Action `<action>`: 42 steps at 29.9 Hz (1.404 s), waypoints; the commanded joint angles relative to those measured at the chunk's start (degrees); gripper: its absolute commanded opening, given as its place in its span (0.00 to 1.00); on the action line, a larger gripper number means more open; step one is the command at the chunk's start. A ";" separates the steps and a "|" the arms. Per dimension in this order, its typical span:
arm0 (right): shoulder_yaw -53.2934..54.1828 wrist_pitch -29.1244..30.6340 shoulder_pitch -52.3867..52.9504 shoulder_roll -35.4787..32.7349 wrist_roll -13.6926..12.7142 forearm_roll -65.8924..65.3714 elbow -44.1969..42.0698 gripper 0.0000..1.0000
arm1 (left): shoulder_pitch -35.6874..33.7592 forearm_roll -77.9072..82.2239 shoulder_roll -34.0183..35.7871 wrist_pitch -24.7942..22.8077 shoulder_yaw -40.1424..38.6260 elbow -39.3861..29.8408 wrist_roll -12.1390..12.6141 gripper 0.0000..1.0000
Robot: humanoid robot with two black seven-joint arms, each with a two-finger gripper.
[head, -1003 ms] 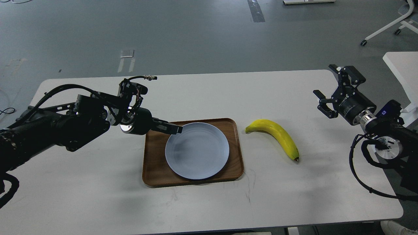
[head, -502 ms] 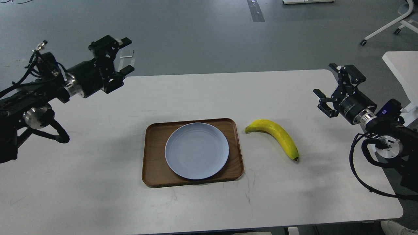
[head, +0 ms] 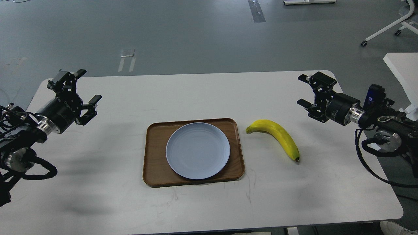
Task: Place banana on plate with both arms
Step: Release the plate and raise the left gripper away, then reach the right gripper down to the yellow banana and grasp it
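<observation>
Lying flat on the bench right of centre, the banana (head: pixel 276 137) is curving from its greenish stem, close by the tray's right rim, down to its small dark tip pointing toward the near right corner. It is sitting just beside the tray (head: pixel 153 163) without touching it, and nothing is gripping it. The plate (head: pixel 198 150) is resting inside the tray at the middle of the bench, bare, its left and right sides leaving strips of brown wood showing.

Out toward the right edge, the right gripper (head: pixel 307 90) is hanging above the bench near the far right corner, its two fingers spread wide and holding nothing, pointing in toward the middle. It is staying well apart from the banana, farther back and to the right of it.

Over by the left edge, the left gripper (head: pixel 82 87) is hovering near the far left corner, its fingers likewise gaping wide and empty, angled up and away from the near edge. It is sitting well apart from the tray, with open bench (head: pixel 202 209) between them.
</observation>
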 commanded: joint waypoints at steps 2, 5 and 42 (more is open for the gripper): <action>-6.68 -0.01 7.99 -0.40 0.00 -10.93 1.51 1.00 | -0.11 0.14 0.03 0.00 -0.19 -0.16 -0.01 0.98; -12.73 -0.01 14.74 0.48 0.00 -19.17 2.30 1.00 | -0.20 0.22 0.12 0.00 -0.19 -0.25 -0.01 0.98; -39.37 -4.81 20.65 11.90 0.00 -43.89 2.39 0.48 | -0.73 0.75 0.30 0.00 -0.19 -0.69 -0.01 0.98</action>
